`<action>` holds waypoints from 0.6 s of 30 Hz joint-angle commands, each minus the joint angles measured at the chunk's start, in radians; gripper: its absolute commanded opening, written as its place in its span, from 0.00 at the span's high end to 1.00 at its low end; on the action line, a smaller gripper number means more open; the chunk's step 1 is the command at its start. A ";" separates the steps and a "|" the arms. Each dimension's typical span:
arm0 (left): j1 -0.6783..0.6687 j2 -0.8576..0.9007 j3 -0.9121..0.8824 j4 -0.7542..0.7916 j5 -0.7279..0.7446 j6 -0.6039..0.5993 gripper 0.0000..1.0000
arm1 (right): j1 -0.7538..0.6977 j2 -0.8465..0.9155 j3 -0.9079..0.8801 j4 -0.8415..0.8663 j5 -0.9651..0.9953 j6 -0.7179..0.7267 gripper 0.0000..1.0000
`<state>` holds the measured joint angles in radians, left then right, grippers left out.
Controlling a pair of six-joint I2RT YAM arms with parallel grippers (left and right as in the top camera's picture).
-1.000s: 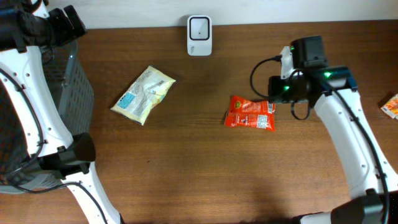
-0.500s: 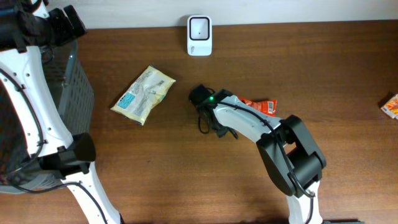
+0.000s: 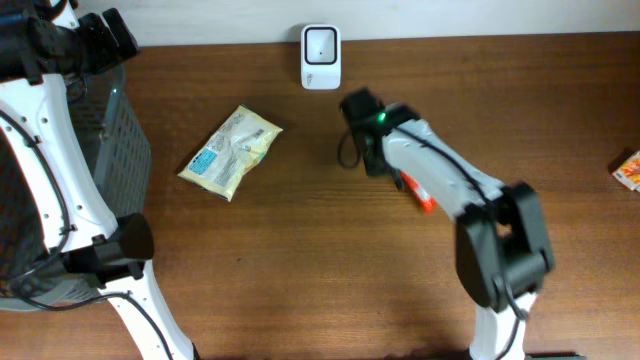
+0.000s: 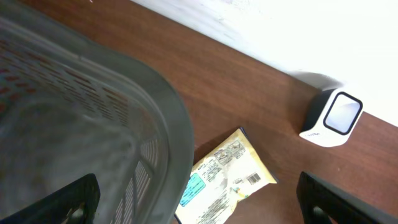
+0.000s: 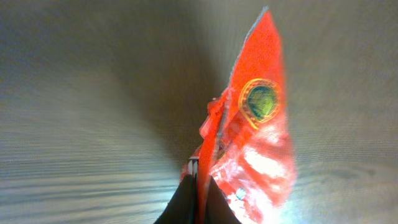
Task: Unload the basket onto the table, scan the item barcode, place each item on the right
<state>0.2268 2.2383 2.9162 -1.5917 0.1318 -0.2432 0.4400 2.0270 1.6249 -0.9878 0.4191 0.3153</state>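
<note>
The item is a red snack packet (image 5: 252, 134). My right gripper (image 5: 200, 186) is shut on its edge, so it stands edge-on in the right wrist view. From overhead only a red strip of the packet (image 3: 417, 192) shows under the right arm, and the right gripper (image 3: 396, 176) sits below and right of the white barcode scanner (image 3: 320, 44). The scanner (image 4: 333, 118) stands against the back wall. My left gripper (image 4: 199, 208) hangs open over the basket at the far left, holding nothing.
A pale yellow packet (image 3: 230, 150) lies left of centre; its barcode faces up in the left wrist view (image 4: 227, 180). A grey mesh basket (image 3: 112, 130) fills the left edge. A small orange item (image 3: 628, 170) lies at the right edge.
The red packet lay flat on the table a second ago. The right gripper has closed on it about where it lay. The left arm has not moved.
</note>
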 commanded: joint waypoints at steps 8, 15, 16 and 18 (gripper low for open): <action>0.003 -0.004 0.006 0.000 0.010 0.012 0.01 | -0.080 -0.259 0.014 -0.026 -0.529 0.084 0.96; 0.003 -0.004 0.006 0.000 0.010 0.012 0.01 | 0.006 -0.253 -0.146 0.369 -1.118 0.133 0.96; 0.003 -0.004 0.006 0.000 0.010 0.013 0.01 | 0.003 -0.253 -0.146 0.385 -1.114 0.151 0.96; 0.003 -0.004 0.006 0.000 0.010 0.013 0.01 | -0.022 -0.233 -0.163 0.343 -1.021 0.150 0.96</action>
<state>0.2268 2.2383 2.9162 -1.5913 0.1318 -0.2428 0.4480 1.7832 1.4845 -0.6174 -0.6331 0.4461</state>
